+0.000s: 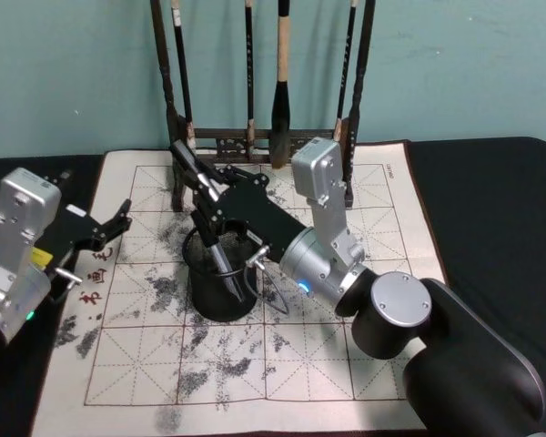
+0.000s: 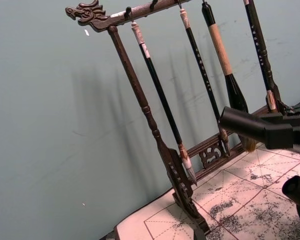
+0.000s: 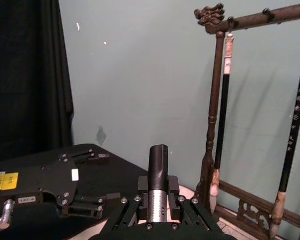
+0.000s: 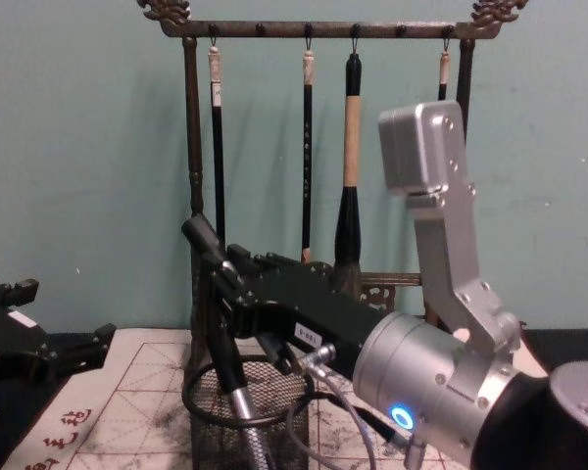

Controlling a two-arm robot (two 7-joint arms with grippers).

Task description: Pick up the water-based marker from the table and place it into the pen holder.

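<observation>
right gripper (image 1: 207,205) is clamped on the marker (image 1: 223,264), which leans with its lower end still just above the pen holder (image 1: 209,308). i'd stand it a bit more upright and ease it well below the rim before letting go. left gripper (image 1: 105,229) sits parked out left, fingers spread.
</observation>
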